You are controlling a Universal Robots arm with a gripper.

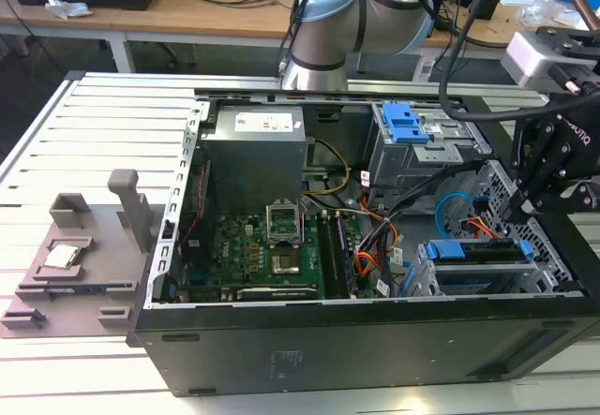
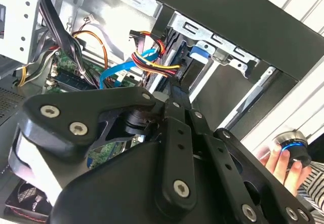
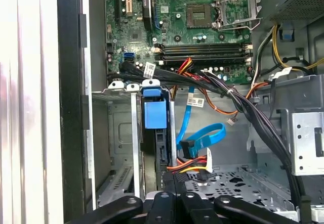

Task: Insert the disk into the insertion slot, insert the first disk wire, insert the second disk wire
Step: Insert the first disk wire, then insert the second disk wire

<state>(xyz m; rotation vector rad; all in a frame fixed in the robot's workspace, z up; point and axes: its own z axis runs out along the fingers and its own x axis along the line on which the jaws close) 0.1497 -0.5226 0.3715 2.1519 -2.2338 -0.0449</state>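
Pincer (image 3: 174,199) looks closed, tips right at the red-yellow-black wire bundle (image 3: 193,164) — possibly pinching its plug, hard to be sure in the first wrist view. Just ahead of the pincer the disk (image 3: 154,114) sits in the insertion slot (image 3: 119,133), blue tab at the mouth, so step one looks done. Blue flat wire (image 3: 205,135) loops beside the bundle, plug seemingly loose — both wire steps appear left.

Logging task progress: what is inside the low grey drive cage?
The disk sits in the insertion slot, with its blue carrier edge showing. The slot's walls cover its body and connector end, so whether anything is plugged in cannot be seen.
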